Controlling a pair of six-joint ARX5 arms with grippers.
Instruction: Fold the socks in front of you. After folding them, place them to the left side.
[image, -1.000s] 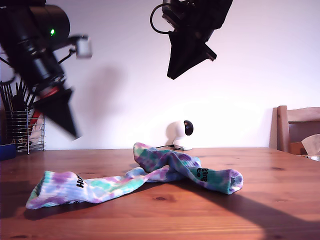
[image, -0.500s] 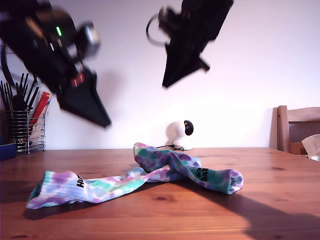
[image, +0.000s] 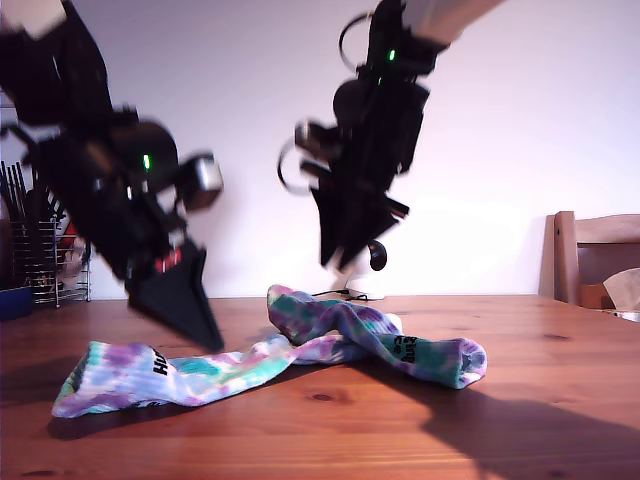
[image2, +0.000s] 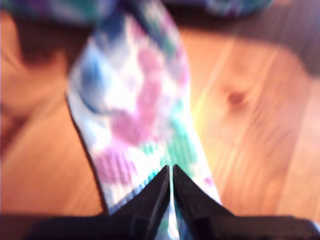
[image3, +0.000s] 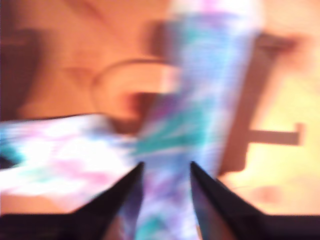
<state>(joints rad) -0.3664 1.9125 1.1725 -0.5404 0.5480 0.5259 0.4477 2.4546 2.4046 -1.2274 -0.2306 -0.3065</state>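
Background stuff we can see: a wooden desk (image: 560, 370) with knots, a small white round camera (image: 358, 268) at its far edge, a wire rack (image: 45, 262) of utensils, a wooden chair (image: 598, 255), plain white wall (image: 540, 110).

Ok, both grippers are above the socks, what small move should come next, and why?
Probably open my first gripper before lowering it: its jaws stand almost together over the stretched-out sock, holding nothing. My second gripper is open above where the socks cross.
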